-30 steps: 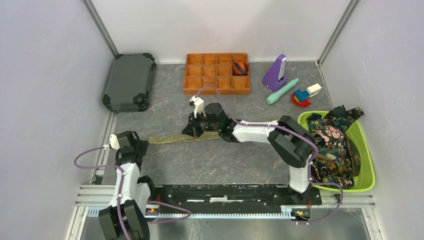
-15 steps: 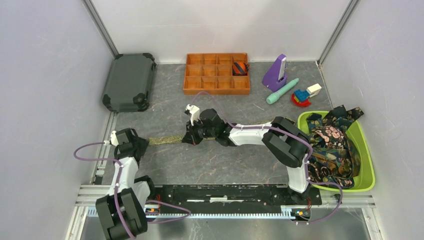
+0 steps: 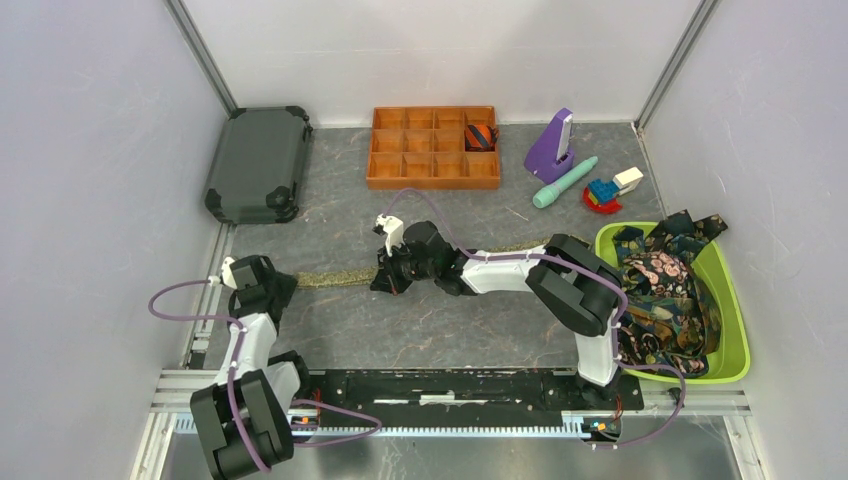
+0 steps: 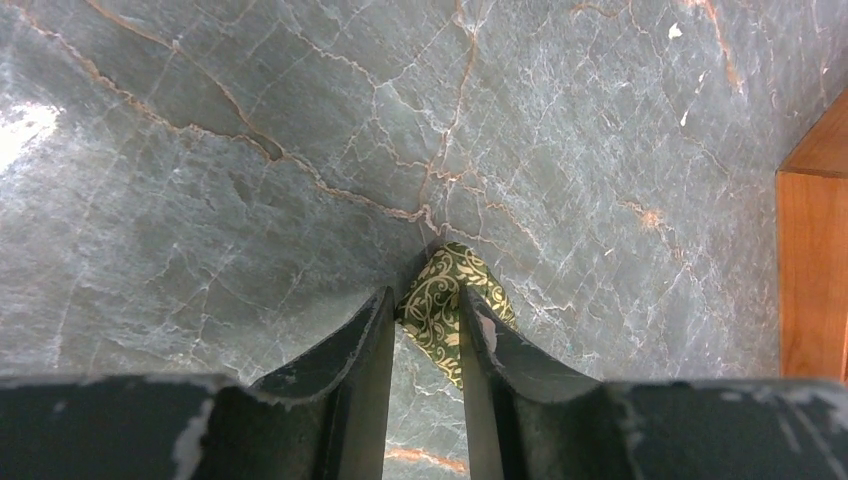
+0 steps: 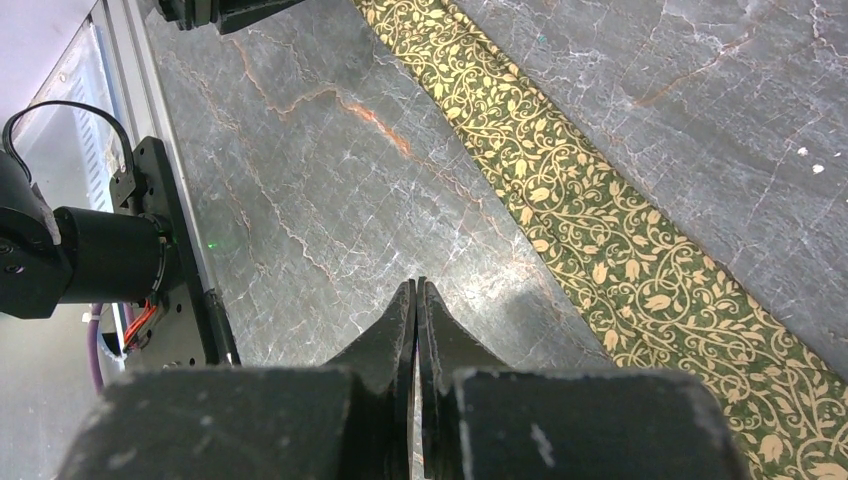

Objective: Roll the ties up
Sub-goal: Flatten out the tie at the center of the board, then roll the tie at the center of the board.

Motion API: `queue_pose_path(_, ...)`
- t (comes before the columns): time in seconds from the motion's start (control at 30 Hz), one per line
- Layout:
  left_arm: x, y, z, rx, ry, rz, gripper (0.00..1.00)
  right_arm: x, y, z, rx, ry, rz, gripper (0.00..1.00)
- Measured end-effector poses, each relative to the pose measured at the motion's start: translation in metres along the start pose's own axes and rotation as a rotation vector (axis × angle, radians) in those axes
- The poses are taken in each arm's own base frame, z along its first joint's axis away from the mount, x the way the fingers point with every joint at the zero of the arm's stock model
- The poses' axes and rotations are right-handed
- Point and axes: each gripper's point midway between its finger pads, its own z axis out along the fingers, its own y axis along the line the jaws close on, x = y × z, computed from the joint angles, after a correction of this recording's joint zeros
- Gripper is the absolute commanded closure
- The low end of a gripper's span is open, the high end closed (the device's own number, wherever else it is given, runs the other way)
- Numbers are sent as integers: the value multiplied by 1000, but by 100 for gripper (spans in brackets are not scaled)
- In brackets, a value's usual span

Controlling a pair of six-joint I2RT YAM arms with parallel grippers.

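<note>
Since one second ago, left gripper has barely moved and its jaws have parted; right gripper has shifted a little nearer the bases. Long olive-green fabric tie with fine leaf pattern lies flat on the grey marbled table, its pointed tip between the parted left fingers, not visibly clamped. Right gripper is fully closed on nothing, over bare table just beside the tie. Rolled orange-navy striped tie sits in a middle-row compartment of the orange tray. Dark patterned ties are heaped in the lime-green bin
</note>
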Motion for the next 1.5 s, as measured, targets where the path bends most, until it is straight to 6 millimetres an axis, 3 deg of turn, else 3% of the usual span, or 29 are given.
queue_pose_path(0.27,2,3,6,-6,6,-1,68,-5,2,1,-5,-6,-2,97)
queue_pose_path(0.47,2,3,11,-6,6,-1,85,-25,9,5,-21,-41,-14,97)
queue_pose_path(0.7,2,2,10,0,1,0,90,-37,11,22,-38,-53,-6,98)
queue_pose_path(0.9,-6,-6,0,37,-35,1,91,-45,20,49,-75,-55,4,100)
queue_pose_path(1.17,-6,-6,-9,45,-42,1,91,-37,32,93,-134,-26,22,100)
queue_pose_path(1.5,0,-1,-16,28,-25,1,91,-39,29,137,-160,-29,35,100)
